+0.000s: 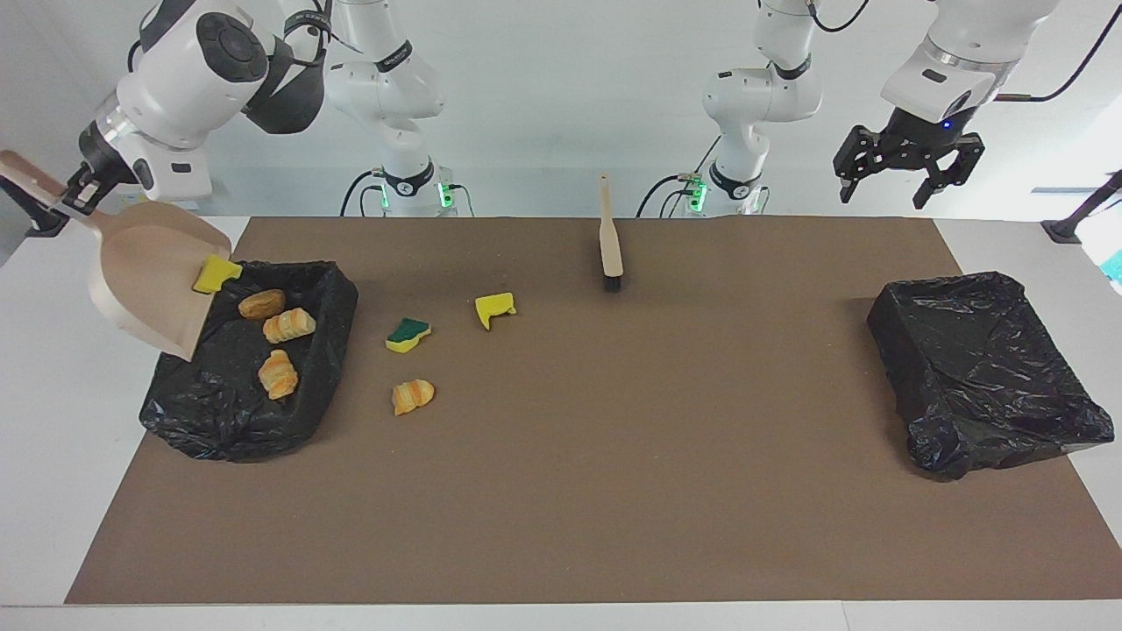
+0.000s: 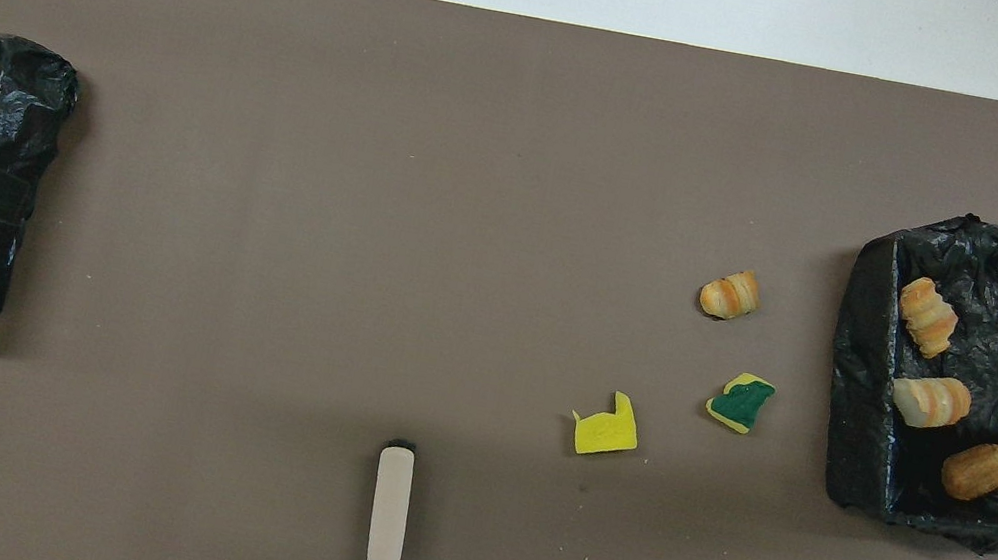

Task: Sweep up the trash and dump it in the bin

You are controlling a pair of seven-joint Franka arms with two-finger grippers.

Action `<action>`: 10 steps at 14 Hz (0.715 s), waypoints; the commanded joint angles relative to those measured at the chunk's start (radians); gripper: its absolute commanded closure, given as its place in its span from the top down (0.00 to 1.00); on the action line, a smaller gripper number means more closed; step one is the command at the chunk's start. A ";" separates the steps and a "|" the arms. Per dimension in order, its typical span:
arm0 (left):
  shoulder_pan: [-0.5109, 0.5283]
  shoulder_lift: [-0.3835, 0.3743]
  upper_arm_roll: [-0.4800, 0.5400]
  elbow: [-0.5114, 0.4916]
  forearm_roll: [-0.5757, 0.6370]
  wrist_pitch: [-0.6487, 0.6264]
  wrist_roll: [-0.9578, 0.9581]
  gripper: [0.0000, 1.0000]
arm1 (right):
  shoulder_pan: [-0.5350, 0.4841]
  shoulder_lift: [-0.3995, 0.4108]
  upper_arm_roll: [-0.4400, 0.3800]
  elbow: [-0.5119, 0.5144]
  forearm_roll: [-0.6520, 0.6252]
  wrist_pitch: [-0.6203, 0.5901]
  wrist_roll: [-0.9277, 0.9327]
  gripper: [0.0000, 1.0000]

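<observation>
Right tool (image 1: 77,188) clenched on the handle of the dustpan (image 1: 145,285), which tilts steeply, mouth down, over the edge of the bin (image 1: 324,302) at the right arm's end of the worktop (image 1: 614,491). One yellow sponge (image 1: 216,273) sits at the pan's lip, just below the right tool and above the bin. Inside the bin, under the pan's mouth, lie a brown lump (image 1: 261,304) and two bread chunks (image 1: 288,325) (image 1: 278,374). Outside the bin, on the brown mat toward the worktop's middle: a green sponge (image 1: 408,334), a second yellow piece (image 1: 494,308) and a third bread chunk (image 1: 412,396), all well apart from the right tool. The brush (image 1: 610,241) lies unheld on the mat between the two arm bases, bristles pointing away from the robots. Left tool (image 1: 907,171) released, fingers spread, hanging in the air above the second bin (image 1: 982,368) at the left arm's end.
</observation>
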 commanded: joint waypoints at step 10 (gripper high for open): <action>0.012 -0.002 -0.013 0.000 0.016 -0.004 0.014 1.00 | -0.039 -0.007 -0.013 -0.011 0.369 0.043 0.030 0.00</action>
